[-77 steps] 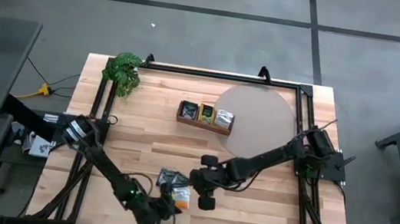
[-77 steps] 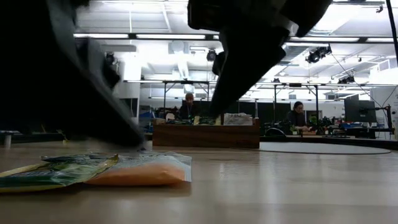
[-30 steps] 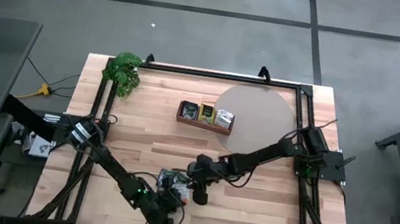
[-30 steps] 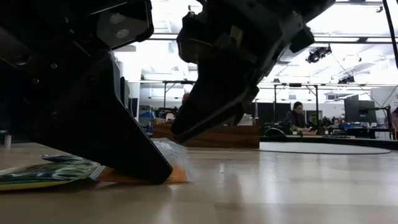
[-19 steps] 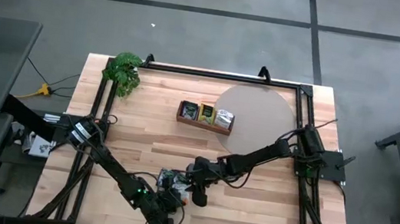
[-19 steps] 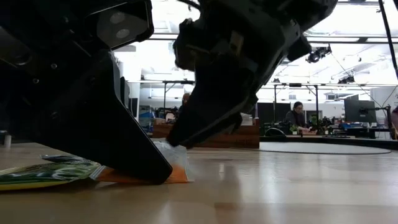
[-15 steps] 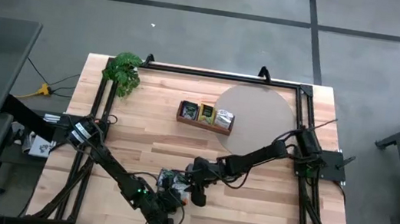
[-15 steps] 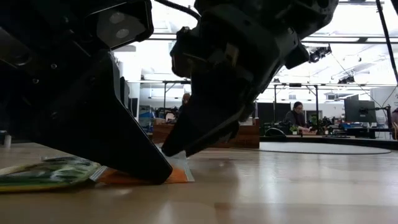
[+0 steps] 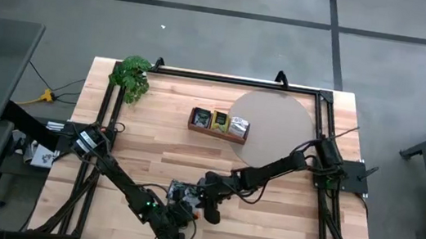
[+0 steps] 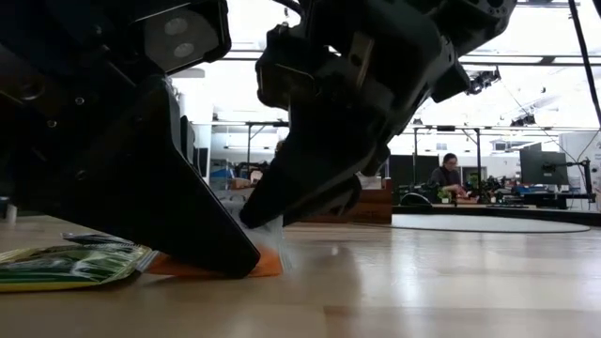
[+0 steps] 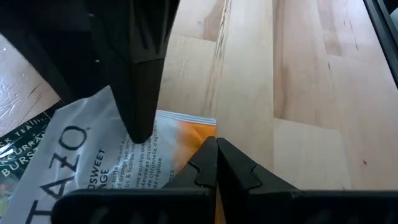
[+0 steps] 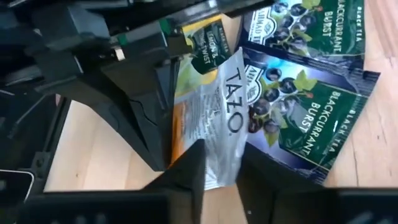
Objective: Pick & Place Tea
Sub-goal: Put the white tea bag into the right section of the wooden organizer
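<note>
Two claws over one orange-white sachet, half hidden: left claw together, right claw astride its edge, grip unclear.

right claw narrowed onto orange-white sachet, sachet edge lifted

Two matte black jointed arms, looped black cables, tapered wedge fingers, green indicator light

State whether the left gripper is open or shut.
Shut: the left gripper's fingertips meet with no gap, pressing on the orange-white sachet.
</note>
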